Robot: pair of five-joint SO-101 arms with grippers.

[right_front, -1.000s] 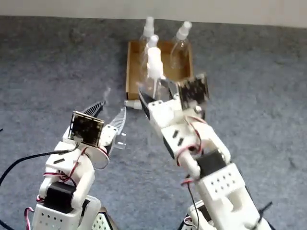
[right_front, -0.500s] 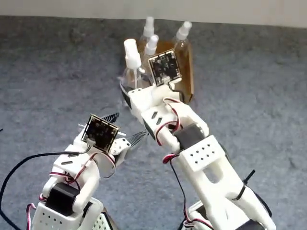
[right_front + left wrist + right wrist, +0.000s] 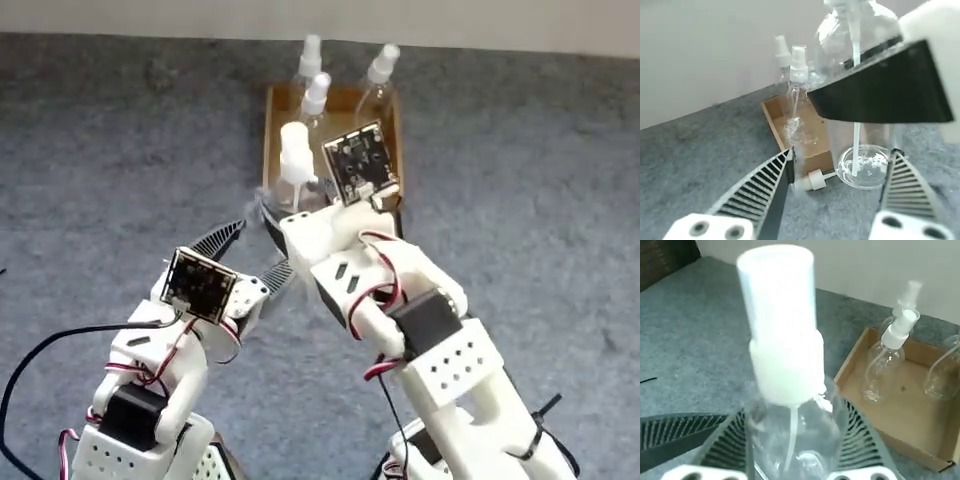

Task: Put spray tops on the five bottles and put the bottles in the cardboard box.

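Bottle (image 3: 800, 440) w/ spray top (image 3: 782, 325) gripped in right claw (image 3: 795, 412).

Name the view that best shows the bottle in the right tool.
Right wrist view: the bottle stands close up, spray top on, gripped by the right tool. Left wrist view shows its clear base and dip tube; high view shows its white top beside the arm.

right gripper (image 3: 791, 441) shut tight on a clear bottle (image 3: 782, 365), left gripper (image 3: 842, 159) spread wide just beside it, both arms stretched forward, wrists tipped down
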